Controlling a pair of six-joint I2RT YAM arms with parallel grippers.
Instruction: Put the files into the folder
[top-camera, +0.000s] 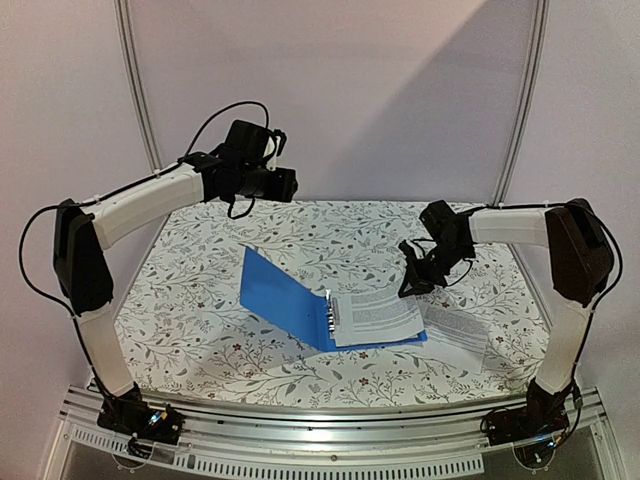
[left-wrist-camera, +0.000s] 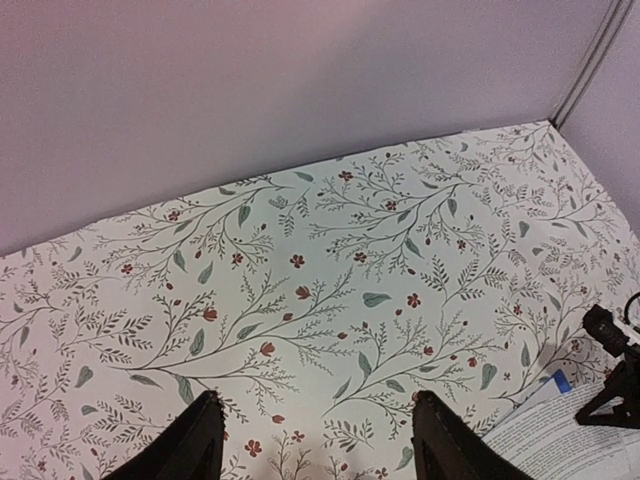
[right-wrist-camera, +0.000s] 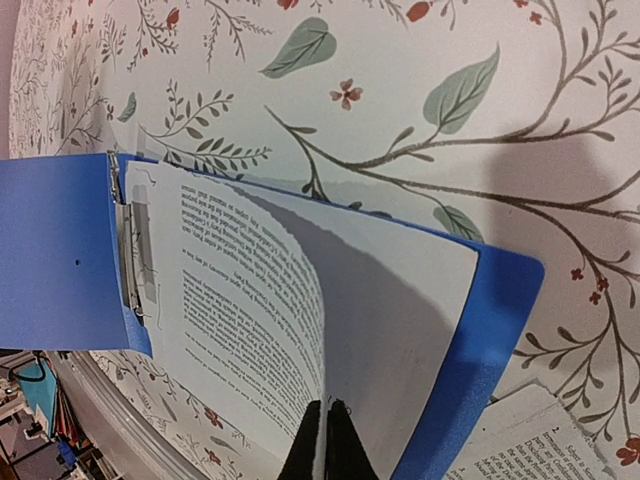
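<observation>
The blue folder (top-camera: 275, 285) lies open on the floral table, its metal clip (right-wrist-camera: 130, 250) at the spine. White printed files (top-camera: 372, 315) lie on its right half. My right gripper (top-camera: 415, 275) is shut on the edge of the top sheet (right-wrist-camera: 240, 290), which curls up from the folder (right-wrist-camera: 55, 250) into the closed fingertips of that gripper (right-wrist-camera: 327, 440). My left gripper (top-camera: 285, 182) is raised over the far left of the table, open and empty (left-wrist-camera: 315, 440), away from the folder. A corner of the files (left-wrist-camera: 560, 430) shows at the lower right of the left wrist view.
Another printed sheet (top-camera: 455, 330) lies on the table just right of the folder, also in the right wrist view (right-wrist-camera: 520, 440). The flowered tablecloth (top-camera: 200, 320) covers the table. White walls close the back and sides. A metal rail (top-camera: 330, 440) runs along the near edge.
</observation>
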